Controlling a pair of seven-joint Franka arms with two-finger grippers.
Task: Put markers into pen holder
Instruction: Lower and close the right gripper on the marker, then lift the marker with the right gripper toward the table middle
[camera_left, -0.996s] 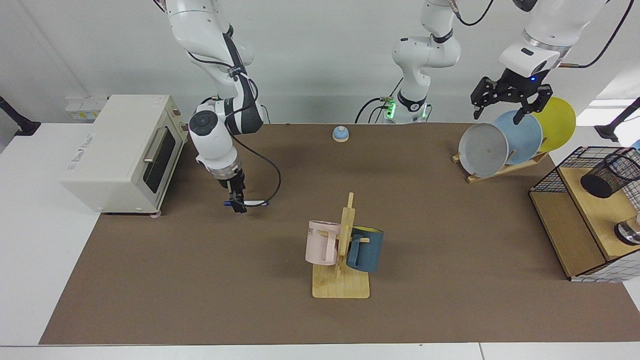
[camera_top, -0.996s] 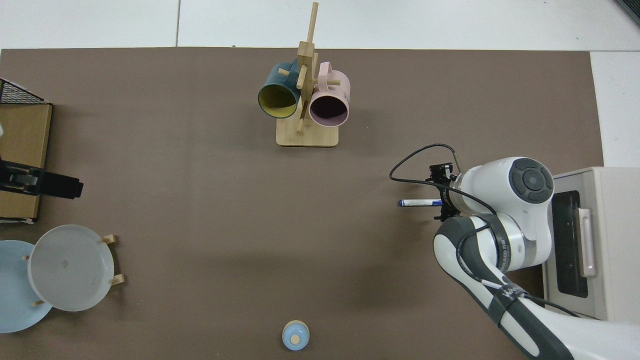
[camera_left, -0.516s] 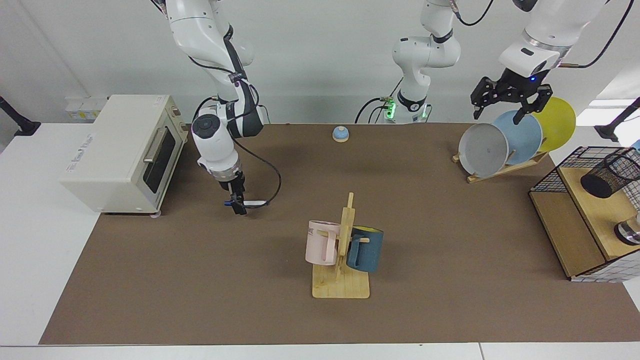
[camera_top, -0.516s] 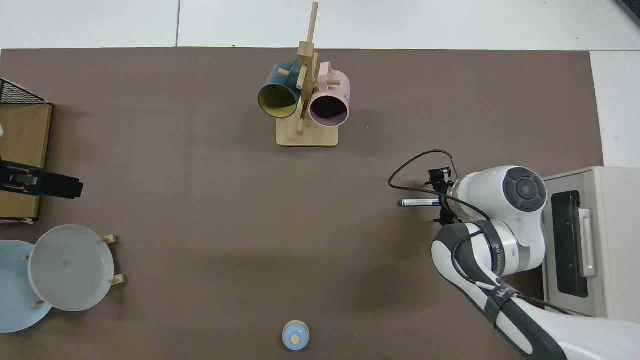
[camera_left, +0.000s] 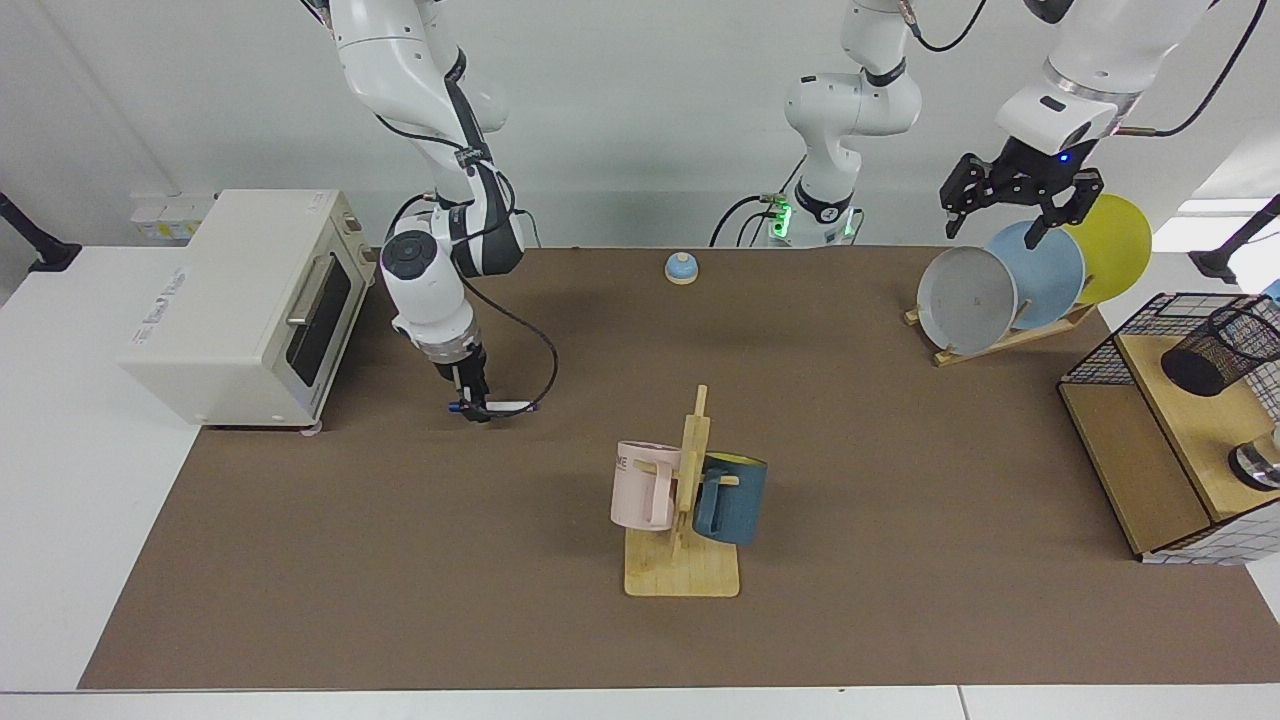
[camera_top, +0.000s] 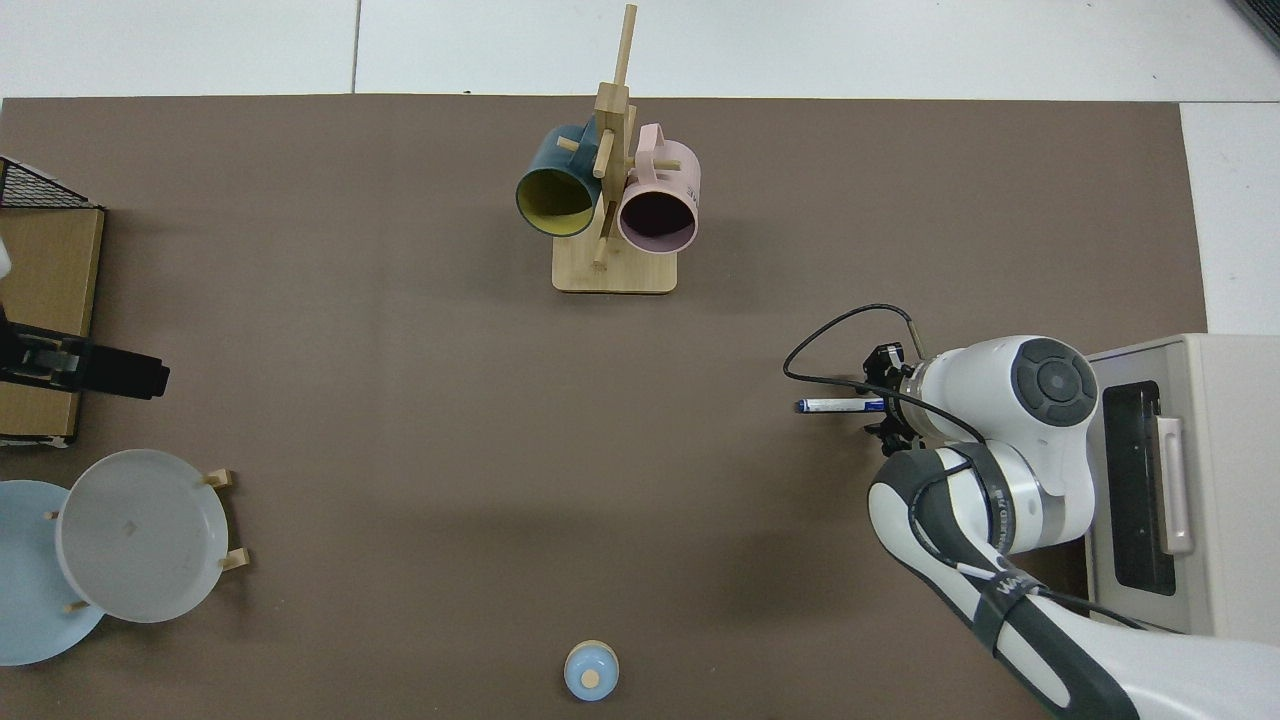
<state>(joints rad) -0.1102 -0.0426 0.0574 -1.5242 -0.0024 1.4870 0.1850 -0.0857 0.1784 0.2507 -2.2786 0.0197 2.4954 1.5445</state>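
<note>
Beside the toaster oven (camera_left: 240, 305), the right gripper (camera_left: 472, 408) is lowered to the tabletop (camera_left: 400, 560), and its fingers are closing on the marker (camera_left: 505, 406) near the blue end. The marker is level, its white barrel projecting sideways from the fingers; in the top view the marker (camera_top: 838, 405) points away from the oven (camera_top: 1170, 480), and the capped tip is seen clear of the right gripper (camera_top: 882, 405). Whether the marker touches the mat cannot be told.

The pen holder (camera_left: 1220, 350) is located at the far side of the tabletop from the marker, on the upper wooden shelf of the wire basket (camera_left: 1100, 365). It appears tilted, and no contents can be made out through its mesh.

The left gripper (camera_left: 1020, 205) is held idle above the plate rack (camera_left: 1010, 335), with its fingers apart. Three plates are stood in the rack. Two mugs are hung on the mug tree (camera_left: 685, 500) at the centre.
</note>
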